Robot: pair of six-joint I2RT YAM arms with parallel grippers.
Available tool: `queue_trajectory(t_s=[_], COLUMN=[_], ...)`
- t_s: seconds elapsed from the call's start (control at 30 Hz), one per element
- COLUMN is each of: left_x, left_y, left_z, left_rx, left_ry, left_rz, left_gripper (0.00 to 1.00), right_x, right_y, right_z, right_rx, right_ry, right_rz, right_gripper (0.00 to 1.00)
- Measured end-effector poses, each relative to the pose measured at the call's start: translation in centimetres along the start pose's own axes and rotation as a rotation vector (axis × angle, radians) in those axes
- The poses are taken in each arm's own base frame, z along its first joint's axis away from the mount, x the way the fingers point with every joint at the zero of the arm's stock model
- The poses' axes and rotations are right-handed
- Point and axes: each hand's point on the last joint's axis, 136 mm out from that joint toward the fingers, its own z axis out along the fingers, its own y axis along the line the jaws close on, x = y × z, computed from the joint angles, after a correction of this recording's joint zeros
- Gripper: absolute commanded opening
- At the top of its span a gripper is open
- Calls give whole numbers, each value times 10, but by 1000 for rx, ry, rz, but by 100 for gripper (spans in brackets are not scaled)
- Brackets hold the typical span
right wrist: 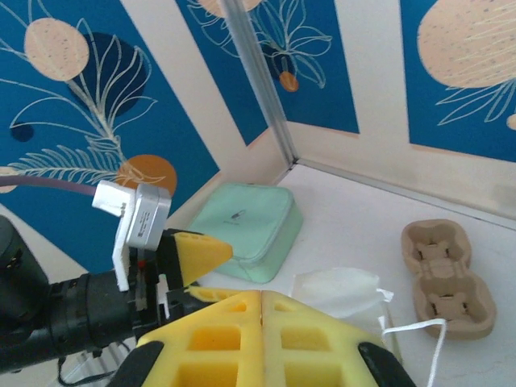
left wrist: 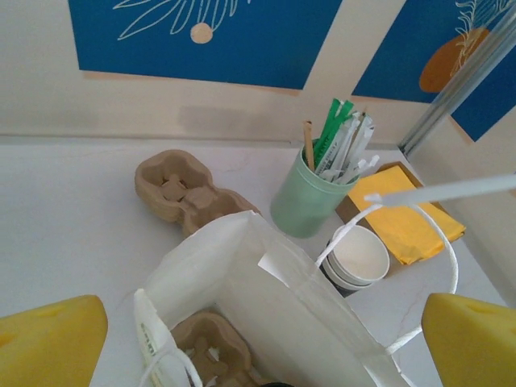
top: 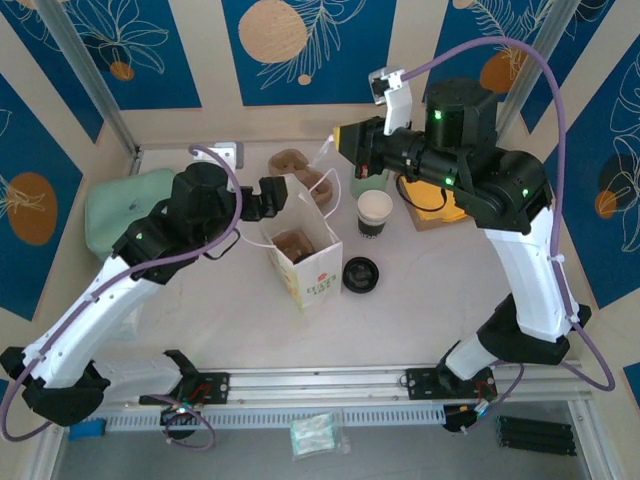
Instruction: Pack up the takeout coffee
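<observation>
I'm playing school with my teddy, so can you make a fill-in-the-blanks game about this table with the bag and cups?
1. The coffee stands in the ____, inside the bag.
2. The lid beside the bag is ____.
3. The stirrers stand in a ____ cup.
4. The left hand is ____, and the right hand is shut.
Missing words: tray; black; green; open.

Open bag [left wrist: 266, 298] mouth lies right under the left gripper [left wrist: 260, 339], clear inside but for a carrier tray [left wrist: 211, 347] with the coffee in it. Ahead-right, the bag's handle loop [left wrist: 445, 242] hangs by a stack of paper cups, with a mint cup [left wrist: 306, 201] close behind it.
</observation>
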Motion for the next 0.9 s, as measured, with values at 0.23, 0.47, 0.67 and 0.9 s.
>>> queue_trajectory(t_s=[0.23,0.47,0.67,0.9], left_x=[5,7,10,11], left_y=[4,4,5,8], left_z=[2,3,4,1], left_rx=[-14,-15,-17,-16], left_ry=[7,12,14,8], left_rz=[0,-2,-1,-4], left_gripper=[99,99,99,99], right_x=[21,59,96,139], right_y=[15,18,16,11], right_z=[9,25,38,49], right_rx=[-38,-41,-35,-20], right_ry=[66,185,302,435], right_rz=[6,31,54,80], right_gripper=[0,0,0,0])
